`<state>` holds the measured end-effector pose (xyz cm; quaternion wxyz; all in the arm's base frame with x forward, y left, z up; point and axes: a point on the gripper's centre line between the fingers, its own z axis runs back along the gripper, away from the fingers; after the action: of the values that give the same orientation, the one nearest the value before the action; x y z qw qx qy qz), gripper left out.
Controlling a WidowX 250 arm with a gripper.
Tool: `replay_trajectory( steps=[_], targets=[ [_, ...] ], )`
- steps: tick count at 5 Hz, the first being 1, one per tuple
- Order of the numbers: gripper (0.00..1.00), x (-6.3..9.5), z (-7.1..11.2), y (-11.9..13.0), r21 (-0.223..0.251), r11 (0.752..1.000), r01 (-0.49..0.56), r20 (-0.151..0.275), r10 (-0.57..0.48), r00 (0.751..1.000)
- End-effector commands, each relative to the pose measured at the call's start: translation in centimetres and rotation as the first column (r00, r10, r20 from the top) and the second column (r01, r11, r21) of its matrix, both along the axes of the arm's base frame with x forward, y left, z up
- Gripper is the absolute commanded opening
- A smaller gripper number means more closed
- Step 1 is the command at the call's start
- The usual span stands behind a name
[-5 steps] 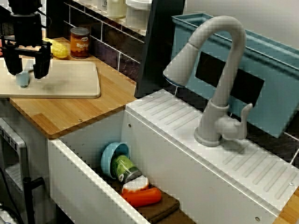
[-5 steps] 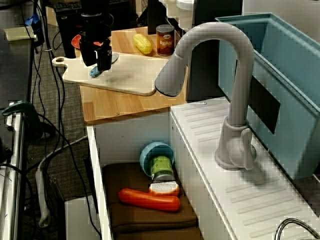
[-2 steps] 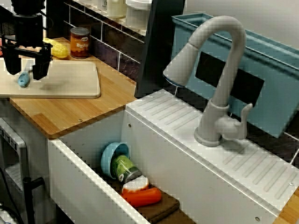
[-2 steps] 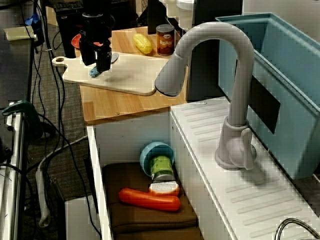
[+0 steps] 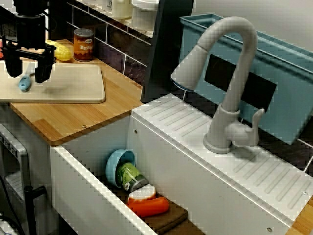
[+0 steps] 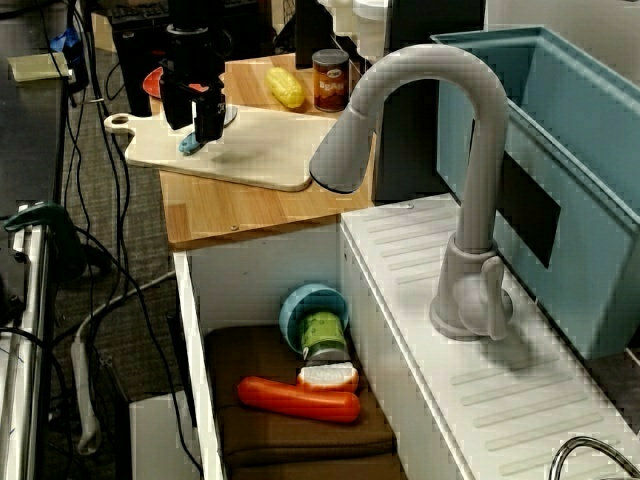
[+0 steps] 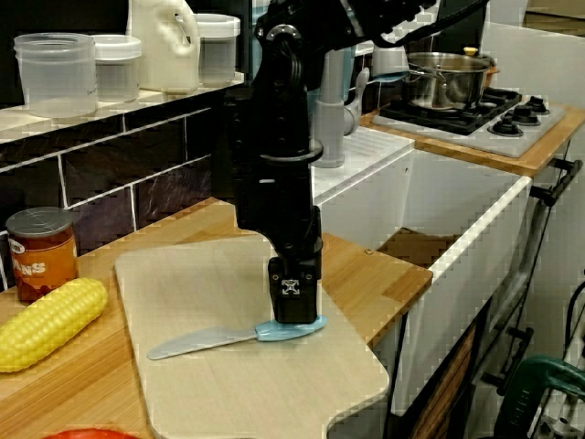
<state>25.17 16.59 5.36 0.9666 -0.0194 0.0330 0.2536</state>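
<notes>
One gripper (image 5: 28,73), vertical, jaws spread, fingertips straddling the blue handle of the knife (image 7: 219,339), at or just above it; nothing clasped. The knife lies flat on the cutting board (image 7: 228,402), grey blade toward the corn cob (image 7: 46,322) and can (image 7: 41,251). Hazard, as judged: the slim, low handle may pivot or skid out if pinched off-centre, or fingertips may jam against the board.

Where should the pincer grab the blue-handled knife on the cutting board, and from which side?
Grip the blue handle, not the thin grey blade: it looks thicker. The knife lies flat on the cutting board, so come straight down from above, closing across the handle's width. The pincer hangs open directly over that handle.
</notes>
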Motion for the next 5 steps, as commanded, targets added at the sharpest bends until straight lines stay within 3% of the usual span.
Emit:
replay_trajectory(
  steps=[1,3,5],
  targets=[
    [1.00,0.94,0.67,0.71,0.064,0.989,-0.134,0.047,0.131,0.990],
    [1.00,1.25,0.35,0.91,0.080,0.971,-0.227,0.053,0.223,0.973],
    [1.00,0.76,0.70,1.36,0.080,0.968,-0.237,0.043,0.234,0.971]
  ],
)
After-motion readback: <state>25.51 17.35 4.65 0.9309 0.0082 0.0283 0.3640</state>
